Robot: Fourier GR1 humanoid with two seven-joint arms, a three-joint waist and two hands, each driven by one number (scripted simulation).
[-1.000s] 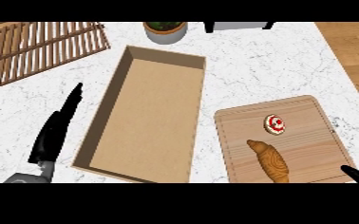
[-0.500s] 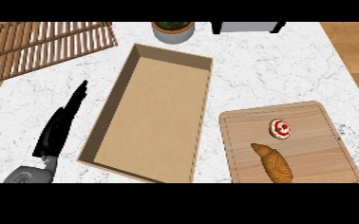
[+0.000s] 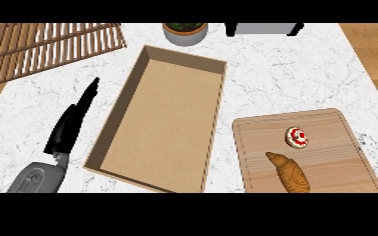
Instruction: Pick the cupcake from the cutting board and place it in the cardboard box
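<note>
While the cupcake [image 3: 297, 137] is sitting untouched on the cutting board [image 3: 255, 145], the step in hand is the approach and grasp. The left hand [image 3: 70, 130] is showing over the bench [image 3: 295, 75] with fingers straight, holding nothing. The right hand is appearing in no view, so its state cannot be told.

Relative to the left hand, the cardboard box [image 3: 166, 130] is lying just to its right. The cutting board is lying beyond the box, well apart from the hand. This layout is favouring the right hand for the pick, since a left-hand reach is crossing the whole box.

A croissant [image 3: 290, 172] is lying near the cupcake, on the side closer to the robot. A descent from directly above is probably avoiding it better than a low sweep from the board's near edge. The fingers should be closing round the cupcake's sides, not pressing its decorated top. For the transfer, lifting above the box wall before moving sideways is reducing the risk of a snag.
</note>
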